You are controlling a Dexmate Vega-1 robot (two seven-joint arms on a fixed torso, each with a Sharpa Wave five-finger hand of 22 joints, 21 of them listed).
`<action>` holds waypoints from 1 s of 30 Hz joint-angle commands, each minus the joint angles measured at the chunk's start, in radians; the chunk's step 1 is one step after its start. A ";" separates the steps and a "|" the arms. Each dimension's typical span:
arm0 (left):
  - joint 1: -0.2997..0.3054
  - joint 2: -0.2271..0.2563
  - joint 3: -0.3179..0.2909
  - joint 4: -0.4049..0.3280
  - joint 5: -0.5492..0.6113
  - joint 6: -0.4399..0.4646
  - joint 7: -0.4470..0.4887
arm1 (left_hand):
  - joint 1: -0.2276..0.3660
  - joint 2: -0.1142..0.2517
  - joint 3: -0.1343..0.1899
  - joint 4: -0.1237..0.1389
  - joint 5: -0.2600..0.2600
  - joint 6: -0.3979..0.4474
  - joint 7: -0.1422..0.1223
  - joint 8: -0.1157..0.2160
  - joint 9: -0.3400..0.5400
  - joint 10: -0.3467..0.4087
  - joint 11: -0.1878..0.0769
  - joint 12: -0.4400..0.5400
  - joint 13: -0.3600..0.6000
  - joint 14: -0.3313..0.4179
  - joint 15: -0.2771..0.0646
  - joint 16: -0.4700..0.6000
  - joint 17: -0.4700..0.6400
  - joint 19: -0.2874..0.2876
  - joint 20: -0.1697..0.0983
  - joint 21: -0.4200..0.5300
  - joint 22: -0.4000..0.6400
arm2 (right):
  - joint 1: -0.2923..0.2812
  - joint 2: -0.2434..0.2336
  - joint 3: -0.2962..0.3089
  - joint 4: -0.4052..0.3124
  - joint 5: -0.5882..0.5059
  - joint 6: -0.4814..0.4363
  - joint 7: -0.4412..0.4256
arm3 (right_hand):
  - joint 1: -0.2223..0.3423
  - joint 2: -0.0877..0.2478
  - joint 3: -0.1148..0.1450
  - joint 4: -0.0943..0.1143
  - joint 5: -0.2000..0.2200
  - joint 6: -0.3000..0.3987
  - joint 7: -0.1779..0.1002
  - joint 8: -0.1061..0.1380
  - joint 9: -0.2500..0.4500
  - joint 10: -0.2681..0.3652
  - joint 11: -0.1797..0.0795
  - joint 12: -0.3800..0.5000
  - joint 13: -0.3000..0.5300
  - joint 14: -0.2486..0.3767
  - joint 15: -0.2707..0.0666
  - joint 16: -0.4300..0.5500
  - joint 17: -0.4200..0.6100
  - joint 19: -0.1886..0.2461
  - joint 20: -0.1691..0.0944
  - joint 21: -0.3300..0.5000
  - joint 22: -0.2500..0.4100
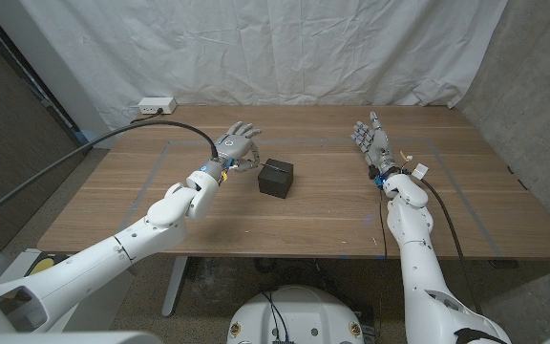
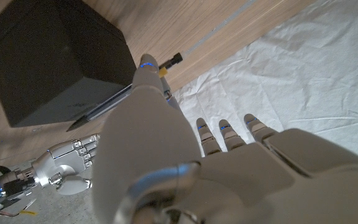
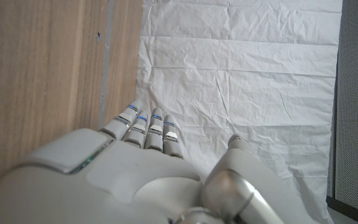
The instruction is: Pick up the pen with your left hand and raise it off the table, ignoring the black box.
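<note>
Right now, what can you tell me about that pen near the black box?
The pen is slim and dark grey with a pointed tip at one end and, past a yellow band, a small black cap at the other. It is held up off the wooden table, just over the black box; whether they touch is unclear. The left hand holds it, one finger crossing its middle. In the head view the hand hides only part of it.

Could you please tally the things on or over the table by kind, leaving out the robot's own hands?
Pen: 1
Black box: 1
White power strip at the far edge: 1
Total: 3
</note>
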State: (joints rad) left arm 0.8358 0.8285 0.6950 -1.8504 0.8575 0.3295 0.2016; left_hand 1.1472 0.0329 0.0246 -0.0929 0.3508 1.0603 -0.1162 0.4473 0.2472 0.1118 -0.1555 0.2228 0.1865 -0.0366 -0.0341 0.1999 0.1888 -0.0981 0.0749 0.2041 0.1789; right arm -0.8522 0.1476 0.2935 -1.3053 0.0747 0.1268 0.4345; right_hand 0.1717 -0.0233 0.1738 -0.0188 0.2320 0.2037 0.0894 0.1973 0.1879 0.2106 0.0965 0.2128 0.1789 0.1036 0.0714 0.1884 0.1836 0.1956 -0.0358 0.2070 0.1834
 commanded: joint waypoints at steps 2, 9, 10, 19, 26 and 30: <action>0.017 0.007 -0.021 -0.021 -0.024 0.015 0.019 | 0.002 0.011 -0.006 0.000 -0.004 0.062 0.008 0.030 0.038 0.006 -0.009 0.000 0.002 0.001 -0.101 0.000 0.001 0.004 0.002 0.006 0.005 | 0.000 -0.002 -0.005 -0.009 -0.004 -0.001 -0.002 | 0.003 0.008 -0.004 0.001 0.003 0.003 -0.003 0.000 0.003 0.008 0.001 -0.001 0.006 0.011 -0.001 0.001 0.005 0.009 0.002 0.000 0.006; 0.020 0.006 -0.024 -0.024 -0.034 0.022 0.021 | 0.003 0.013 -0.008 0.001 -0.006 0.057 0.011 0.032 0.041 0.006 -0.007 -0.002 0.002 0.000 -0.098 -0.001 0.002 0.003 0.004 0.006 0.005 | -0.002 -0.003 -0.007 -0.015 -0.005 -0.006 0.000 | 0.003 0.008 -0.005 0.000 0.003 0.004 -0.005 0.001 0.003 0.007 0.001 -0.002 0.006 0.011 -0.002 0.001 0.005 0.009 0.002 0.000 0.006; 0.021 0.005 -0.024 -0.022 -0.035 0.021 0.027 | 0.003 0.013 -0.008 0.001 -0.006 0.059 0.009 0.034 0.041 0.006 -0.008 -0.002 0.002 0.000 -0.099 -0.001 0.002 0.003 0.003 0.006 0.005 | -0.003 -0.004 -0.007 -0.016 -0.006 -0.007 0.000 | 0.003 0.008 -0.005 0.000 0.003 0.004 -0.004 0.001 0.003 0.007 0.001 -0.002 0.006 0.011 -0.002 0.001 0.005 0.009 0.002 0.000 0.006; 0.014 0.001 -0.022 -0.022 -0.040 0.026 0.029 | 0.004 0.014 -0.012 0.002 -0.009 0.057 0.011 0.039 0.045 0.007 -0.005 -0.004 0.003 0.000 -0.099 -0.002 0.002 0.006 0.003 0.006 0.005 | -0.004 -0.005 -0.007 -0.020 -0.005 -0.012 0.003 | 0.003 0.009 -0.006 0.000 0.003 0.003 -0.002 0.000 0.003 0.007 0.001 -0.002 0.005 0.011 0.000 0.001 0.005 0.009 0.002 0.000 0.006; 0.016 0.006 -0.025 -0.039 -0.033 0.038 0.028 | 0.005 0.015 -0.014 0.003 -0.010 0.055 0.012 0.042 0.047 0.008 -0.006 -0.005 0.003 0.000 -0.099 -0.003 0.002 0.007 0.004 0.005 0.005 | -0.007 -0.005 -0.010 -0.029 -0.012 -0.012 -0.005 | 0.003 0.009 -0.007 -0.001 0.003 0.004 -0.003 0.001 0.003 0.010 0.001 -0.001 0.005 0.013 -0.001 0.002 0.005 0.009 0.002 0.000 0.006; 0.018 0.014 -0.032 -0.057 -0.035 0.040 0.022 | 0.007 0.017 -0.015 0.003 -0.011 0.049 0.010 0.044 0.050 0.008 -0.003 -0.006 0.003 0.001 -0.097 -0.003 0.002 0.007 0.006 0.005 0.005 | -0.009 -0.005 -0.011 -0.034 -0.014 -0.012 -0.009 | 0.003 0.010 -0.007 -0.001 0.002 0.006 -0.003 0.002 0.003 0.012 -0.002 0.000 0.005 0.018 -0.003 0.004 0.005 0.013 0.001 0.001 0.006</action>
State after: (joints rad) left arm 0.8520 0.8317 0.6725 -1.8774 0.8201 0.3587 0.2258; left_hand 1.1477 0.0401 0.0152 -0.0912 0.3429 1.0603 -0.1162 0.4481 0.2473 0.1173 -0.1609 0.2180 0.1865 -0.0366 -0.0340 0.1999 0.1886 -0.0947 0.0783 0.2041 0.1789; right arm -0.8563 0.1436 0.2858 -1.3281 0.0685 0.1175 0.4342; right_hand 0.1717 -0.0233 0.1710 -0.0216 0.2320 0.2037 0.0895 0.1973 0.1887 0.2106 0.0965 0.2128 0.1789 0.1109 0.0643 0.1884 0.1836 0.1956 -0.0359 0.2071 0.1834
